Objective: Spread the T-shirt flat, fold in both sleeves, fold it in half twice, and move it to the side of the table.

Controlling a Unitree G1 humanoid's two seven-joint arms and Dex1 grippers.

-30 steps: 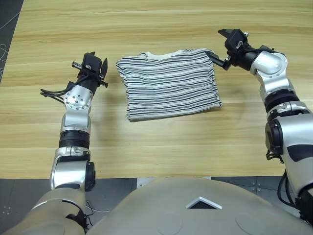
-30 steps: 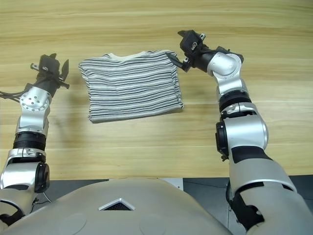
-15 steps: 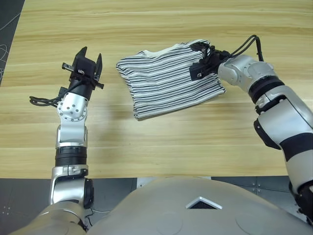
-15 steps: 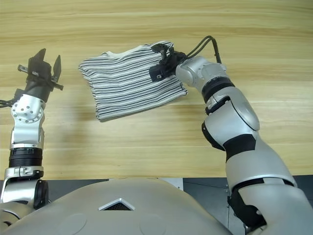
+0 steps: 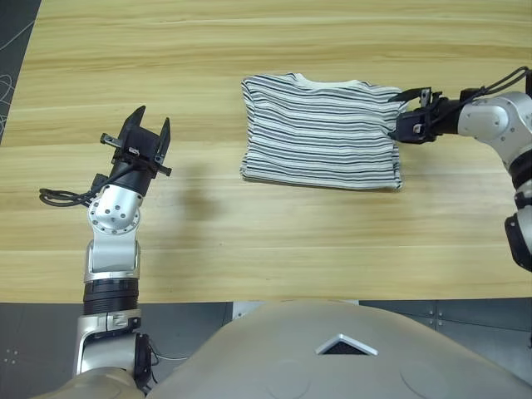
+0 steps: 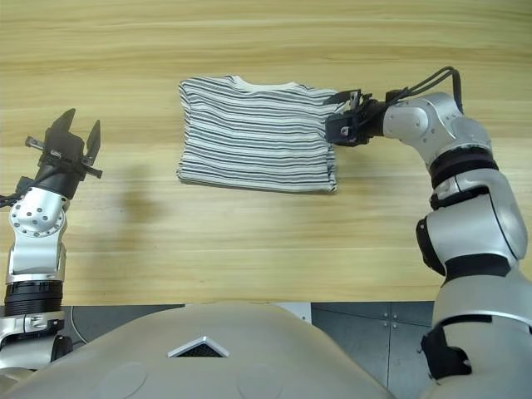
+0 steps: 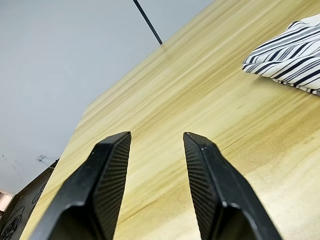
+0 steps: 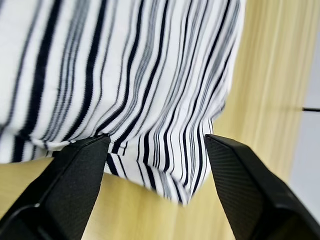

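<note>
Left eye view has the folded T-shirt [image 5: 320,131] lying flat on the desk [image 5: 249,241], right of the middle, as a neat striped rectangle with the collar on its far edge. Its left and near edges are straight and lie free on the wood; the near right corner sits a little lower than the near left one. The right tool [image 5: 401,118] is at the shirt's right edge, about halfway along it, and its arm comes in from the right side. From the right wrist view its two fingers [image 8: 75,175] are spread wide, with a folded corner of the shirt lying between them and touching neither pad that I can see. The left tool [image 5: 153,116] hangs over bare wood well to the left of the shirt, its fingers spread apart with nothing between them, tips pointing away from the robot. Between this tool and the shirt's left edge runs a wide band of bare desk. A broad strip lies bare between the shirt's near edge and the desk's near edge, and another beyond the collar. Dark floor [image 5: 15,50] shows past the desk's left edge
</note>
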